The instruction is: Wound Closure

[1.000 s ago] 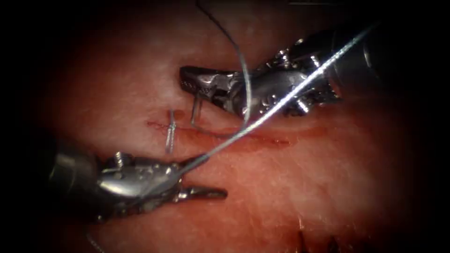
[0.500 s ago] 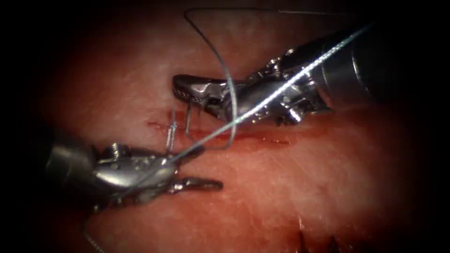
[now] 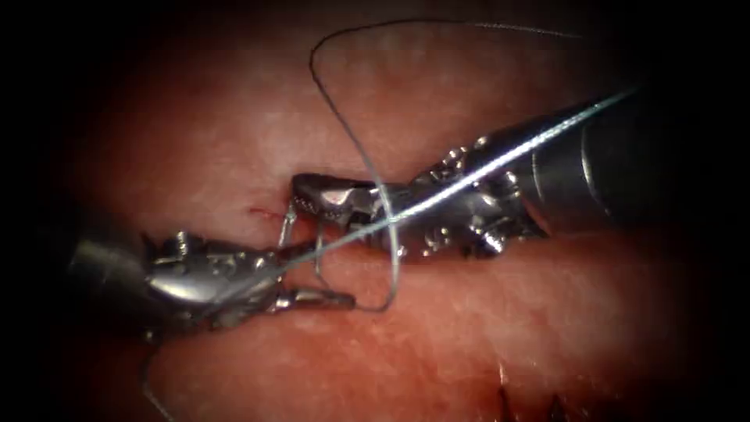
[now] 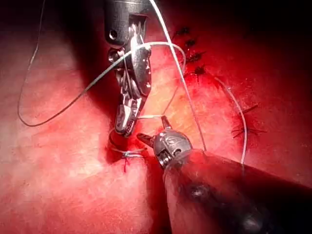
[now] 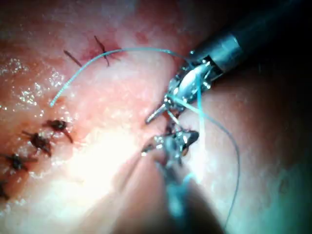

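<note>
showing the right tool (image 3: 312,205) over the cut, its jaws closed on the thread, a loop of it hanging clear of the tissue (image 3: 508,336). the left tool (image 3: 312,273), left of it, has its jaws parted, the taut thread (image 3: 469,181) running past them. a stitch (image 3: 285,227) crosses the cut between the tips.
</note>
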`<action>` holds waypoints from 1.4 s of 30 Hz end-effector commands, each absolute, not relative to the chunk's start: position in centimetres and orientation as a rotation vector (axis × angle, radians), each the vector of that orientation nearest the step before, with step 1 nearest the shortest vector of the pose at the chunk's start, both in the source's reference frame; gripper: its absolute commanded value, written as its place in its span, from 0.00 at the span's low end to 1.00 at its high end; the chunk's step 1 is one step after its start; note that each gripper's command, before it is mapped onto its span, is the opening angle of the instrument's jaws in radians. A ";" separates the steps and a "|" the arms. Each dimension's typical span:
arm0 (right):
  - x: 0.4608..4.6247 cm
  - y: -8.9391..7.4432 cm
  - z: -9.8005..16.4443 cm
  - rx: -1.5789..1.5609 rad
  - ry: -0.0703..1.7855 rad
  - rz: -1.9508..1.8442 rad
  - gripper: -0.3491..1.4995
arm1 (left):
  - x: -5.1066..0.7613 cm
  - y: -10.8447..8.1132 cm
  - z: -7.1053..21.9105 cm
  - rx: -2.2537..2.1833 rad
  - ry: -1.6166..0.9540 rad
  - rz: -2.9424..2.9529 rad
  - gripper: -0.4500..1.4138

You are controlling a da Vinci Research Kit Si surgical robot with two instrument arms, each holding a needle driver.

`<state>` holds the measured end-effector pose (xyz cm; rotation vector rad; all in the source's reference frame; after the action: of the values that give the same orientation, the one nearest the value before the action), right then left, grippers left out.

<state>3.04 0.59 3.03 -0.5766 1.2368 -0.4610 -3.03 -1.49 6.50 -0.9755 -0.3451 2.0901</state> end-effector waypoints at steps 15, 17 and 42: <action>3.07 0.4 3.1 -0.525 1.236 -0.425 0.00 | -3.04 -1.7 6.7 -0.923 -0.353 2.133 0.46; 3.07 0.4 3.1 -0.505 1.242 -0.404 0.00 | -3.03 -1.7 6.7 -0.917 -0.354 2.137 0.47; 3.06 0.6 3.1 -0.401 1.280 -0.247 0.00 | -3.03 -1.7 6.7 -0.907 -0.356 2.142 0.46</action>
<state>2.99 0.65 3.07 -0.4062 1.2750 -0.2461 -3.00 -1.54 6.70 -0.9105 -0.3509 2.1424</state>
